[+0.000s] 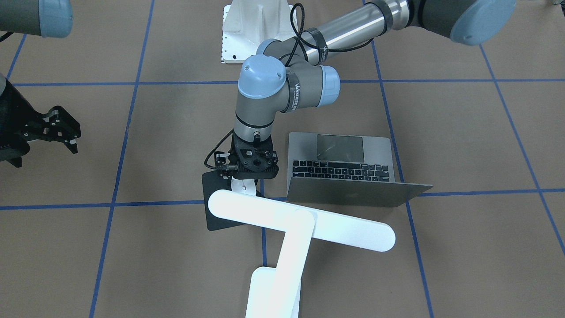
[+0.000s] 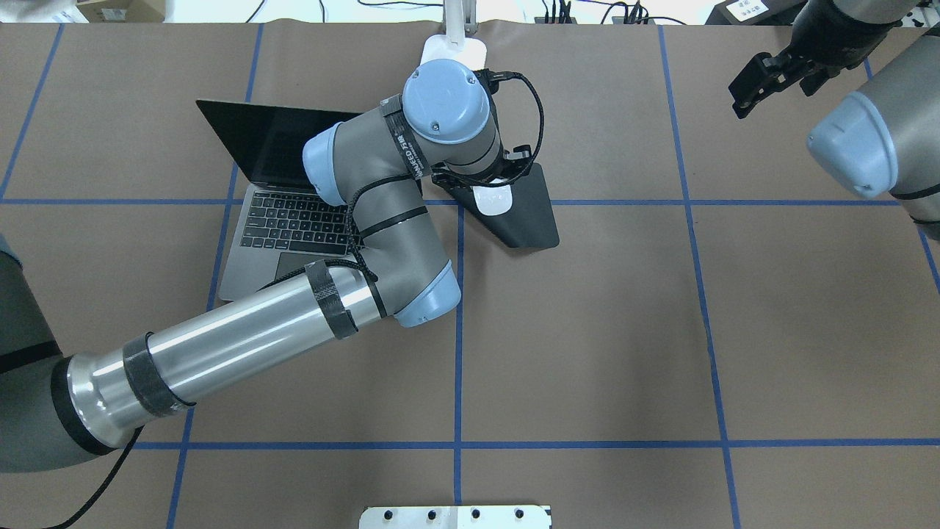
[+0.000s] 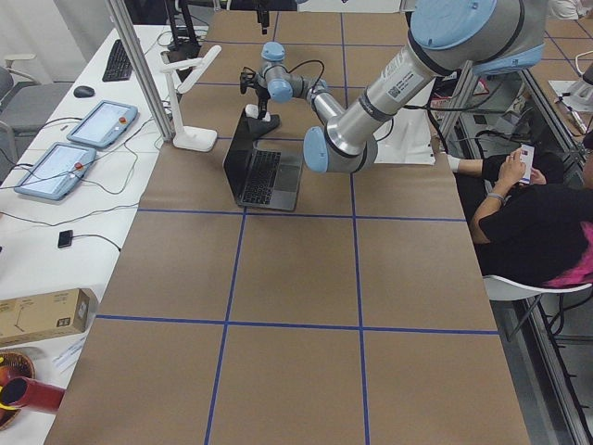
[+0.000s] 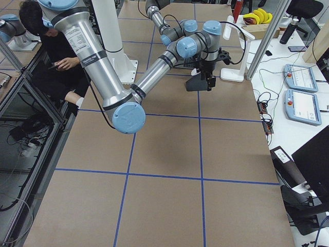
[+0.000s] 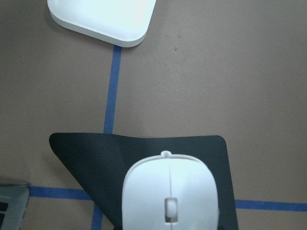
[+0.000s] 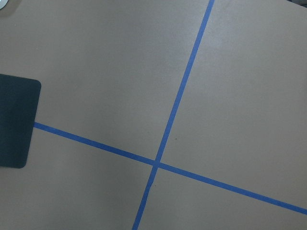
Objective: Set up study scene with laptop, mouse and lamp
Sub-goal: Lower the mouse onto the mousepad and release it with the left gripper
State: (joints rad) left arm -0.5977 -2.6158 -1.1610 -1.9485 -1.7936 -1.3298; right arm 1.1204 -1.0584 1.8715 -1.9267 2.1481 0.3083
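- My table (image 2: pixel 587 330): brown cover, blue tape grid.
- Open laptop (image 2: pixel 286 220) just left of centre.
- Black mouse pad (image 2: pixel 532 220) just right of it.
- White lamp (image 2: pixel 455 50) stands beyond both.

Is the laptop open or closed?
Open. The laptop shows its keys and trackpad, and its lid stands up from them.

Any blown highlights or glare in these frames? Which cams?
Front-facing: the lamp is clipped to flat white, with no surface detail. Left wrist: the mouse is cropped by the bottom edge, and the lamp's base washes out too. Overhead: glare streak on the left arm's metal tube.
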